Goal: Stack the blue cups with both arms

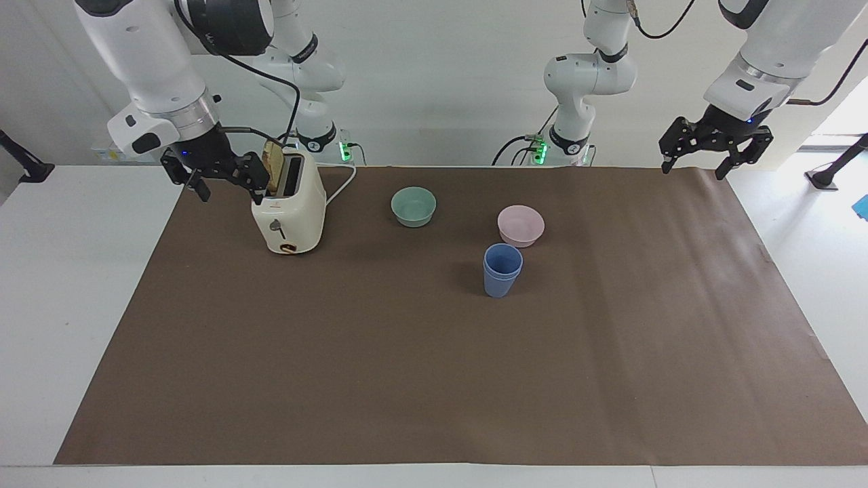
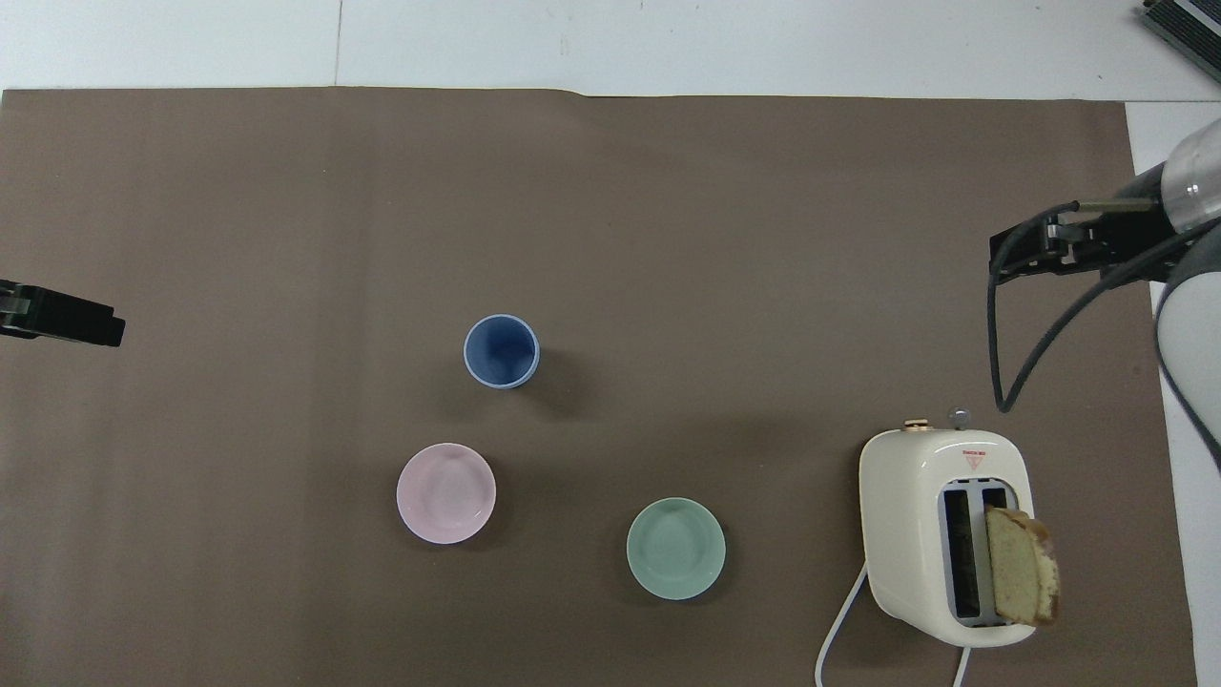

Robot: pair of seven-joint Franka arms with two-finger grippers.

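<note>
The two blue cups [image 1: 502,270] stand nested one in the other, upright on the brown mat; from overhead [image 2: 501,350] they show as one rim. They are just farther from the robots than the pink bowl [image 1: 521,225]. My right gripper [image 1: 229,190] is open and empty, raised beside the toaster [image 1: 288,213] over the mat's edge at the right arm's end; it also shows in the overhead view [image 2: 1049,248]. My left gripper [image 1: 693,169] is open and empty, raised over the mat's side at the left arm's end, and its tip shows in the overhead view [image 2: 62,320].
A green bowl [image 1: 413,206] stands between the toaster and the pink bowl, near the robots. The cream toaster holds a slice of bread [image 2: 1021,565] in one slot, and its white cord [image 2: 839,630] trails toward the robots. The brown mat [image 1: 434,379] covers most of the table.
</note>
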